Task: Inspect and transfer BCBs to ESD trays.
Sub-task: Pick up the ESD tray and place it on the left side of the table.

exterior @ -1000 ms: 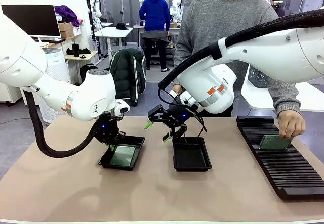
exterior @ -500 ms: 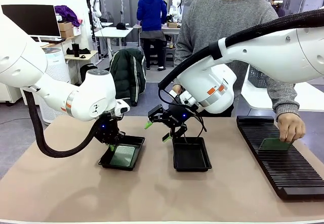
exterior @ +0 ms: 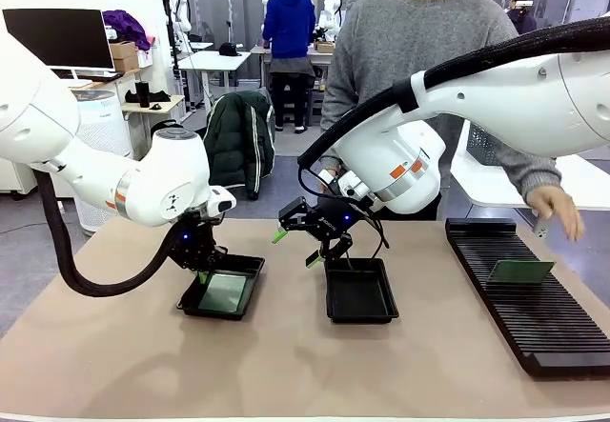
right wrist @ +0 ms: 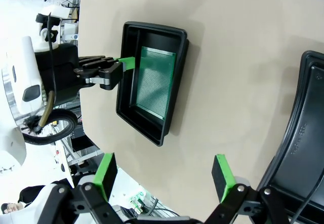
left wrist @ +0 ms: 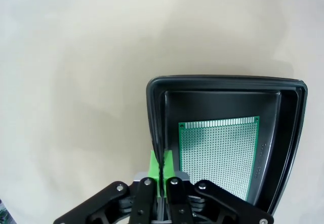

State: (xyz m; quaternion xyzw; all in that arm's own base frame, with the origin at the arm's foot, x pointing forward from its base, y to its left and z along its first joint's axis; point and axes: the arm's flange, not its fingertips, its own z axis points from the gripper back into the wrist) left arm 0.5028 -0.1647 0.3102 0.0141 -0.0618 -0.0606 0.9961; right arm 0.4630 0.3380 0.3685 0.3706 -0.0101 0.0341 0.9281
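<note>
- Two black trays: the left tray (exterior: pixel 246 266) and the middle tray (exterior: pixel 360 293).
- Two green circuit boards: one board (exterior: pixel 225 292) in the left tray, another board (exterior: pixel 519 271) on the rack (exterior: pixel 534 331).
- One long black rack.

Right hand (exterior: pixel 295 248) hangs above the empty tray (exterior: pixel 362 319); tabletop (exterior: pixel 286 370) in front lies bare.

Monitor (exterior: pixel 57 36): black, at the left
Desk (exterior: pixel 214 60): white, far behind
Jacket (exterior: pixel 240 141): dark, on a chair
Floor (exterior: pixel 286 170): grey

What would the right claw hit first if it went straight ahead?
The right gripper would probably meet the bare table, just beside the ESD tray holding a BCB; depth is unclear.
</note>
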